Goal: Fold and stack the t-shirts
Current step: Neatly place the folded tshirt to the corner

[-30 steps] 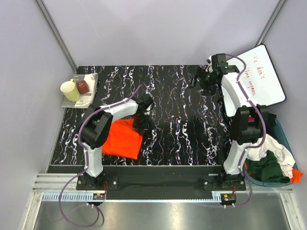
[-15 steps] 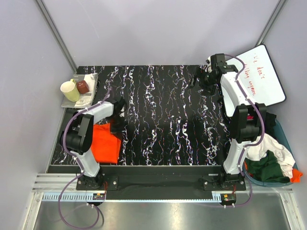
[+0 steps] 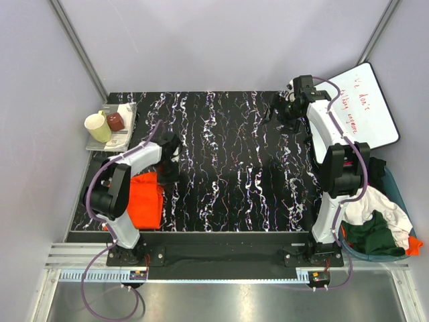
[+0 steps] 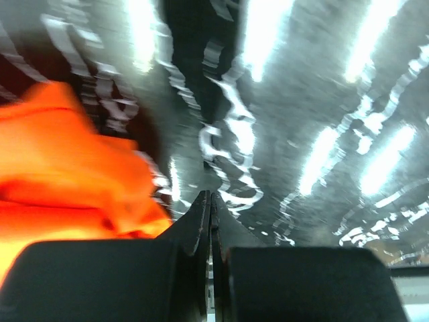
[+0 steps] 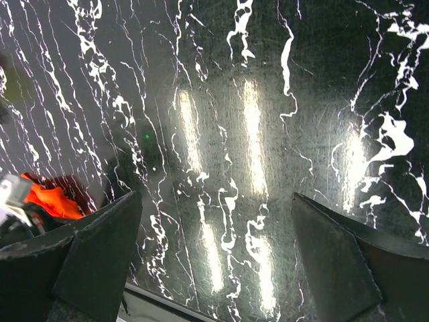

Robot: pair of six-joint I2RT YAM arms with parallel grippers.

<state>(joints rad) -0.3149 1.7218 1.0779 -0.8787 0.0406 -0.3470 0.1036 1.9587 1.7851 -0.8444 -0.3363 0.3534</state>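
Note:
A bright orange t-shirt (image 3: pixel 144 200) lies folded into a narrow bundle at the near left of the black marbled table (image 3: pixel 234 168). It also fills the left of the left wrist view (image 4: pixel 60 168) and shows small and far off in the right wrist view (image 5: pixel 53 200). My left gripper (image 3: pixel 167 168) (image 4: pixel 209 196) is shut and empty, just beyond the shirt's right edge and low over the table. My right gripper (image 3: pixel 278 111) (image 5: pixel 216 196) is open and empty above the far right of the table. White (image 3: pixel 379 204), dark green (image 3: pixel 372 235) and black (image 3: pixel 377 168) t-shirts lie heaped at the right.
The heaped shirts sit in a blue basket (image 3: pixel 404 201) off the table's right edge. A white board with red writing (image 3: pixel 367 104) leans at the back right. A yellow cup (image 3: pixel 98 127) and a dark red object (image 3: pixel 116 121) stand on a tray (image 3: pixel 127 111) at the back left.
My left arm swung left, and the orange shirt went with it and ended as a narrower bundle. The left gripper then drew slightly back from the shirt. The right arm barely moved.

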